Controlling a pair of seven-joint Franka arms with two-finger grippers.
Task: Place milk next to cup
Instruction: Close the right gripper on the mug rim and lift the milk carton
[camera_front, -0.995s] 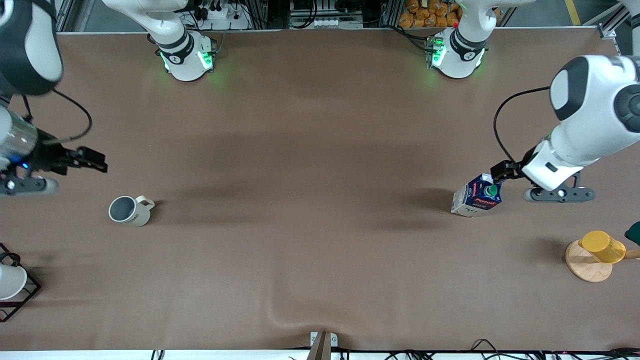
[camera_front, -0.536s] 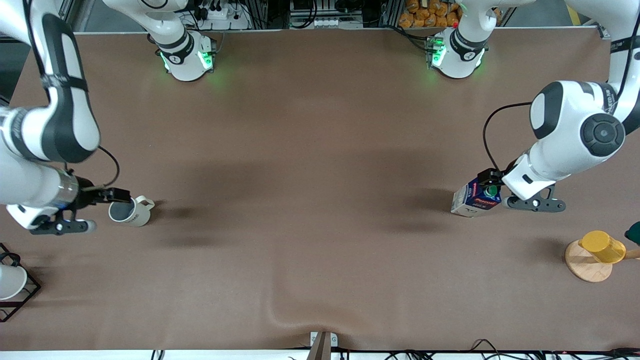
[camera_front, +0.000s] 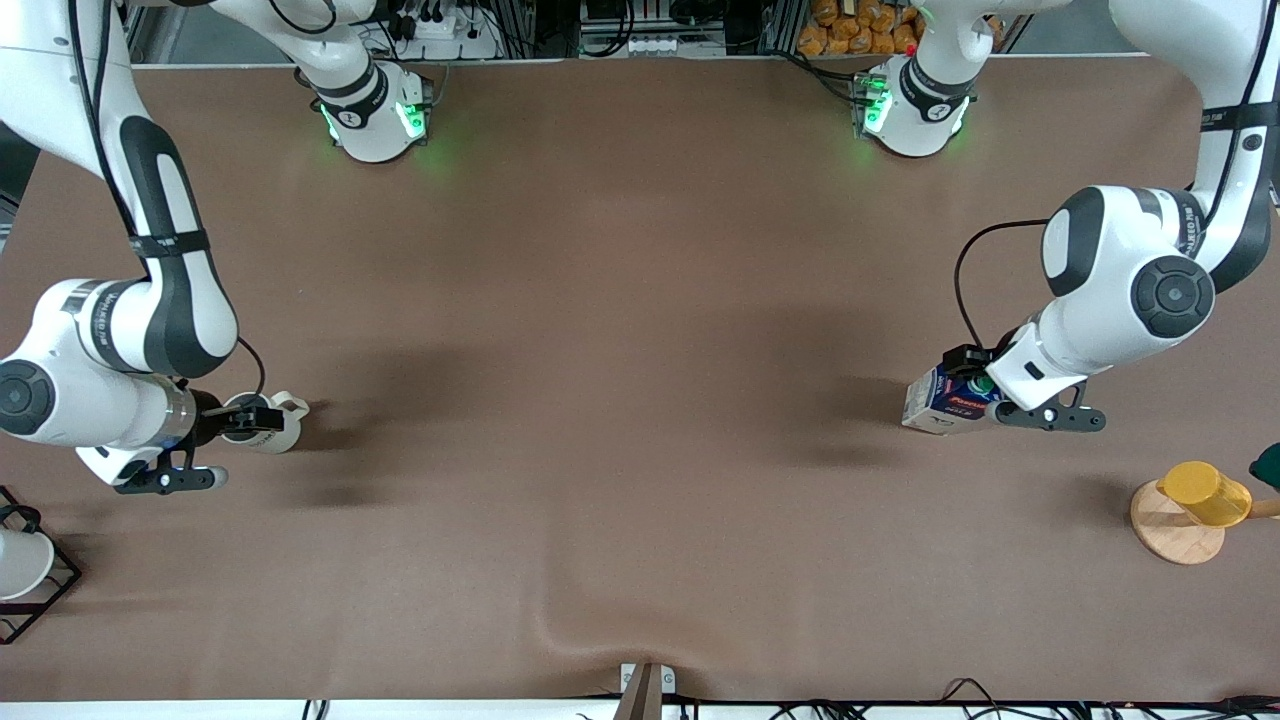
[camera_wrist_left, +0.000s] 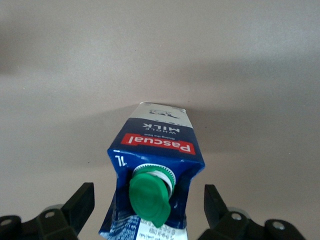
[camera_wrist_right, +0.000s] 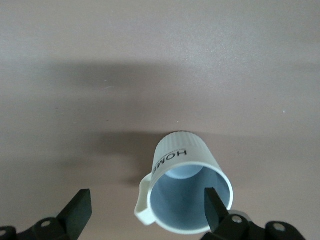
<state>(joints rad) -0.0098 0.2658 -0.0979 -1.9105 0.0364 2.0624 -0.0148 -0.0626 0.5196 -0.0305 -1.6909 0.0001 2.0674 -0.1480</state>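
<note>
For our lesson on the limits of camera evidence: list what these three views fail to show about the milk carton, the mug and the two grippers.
- Milk carton, front view: its top is partly covered by the left gripper.
- Milk carton, left wrist view: its near lower part is cut off by the picture's edge.
- Mug, front view: the right gripper hides part of its opening.
- Mug, right wrist view: one open finger overlaps its rim; contact cannot be told.

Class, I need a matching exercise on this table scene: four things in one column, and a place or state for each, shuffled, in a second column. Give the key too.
Things:
1. milk
2. cup
3. yellow cup
4. left gripper

Places or states:
A. on a wooden mug stand
B. open, a finger on each side of the carton's top
C. upright, toward the left arm's end
D. under the open right gripper

Pairs: 1-C, 2-D, 3-A, 4-B
</note>
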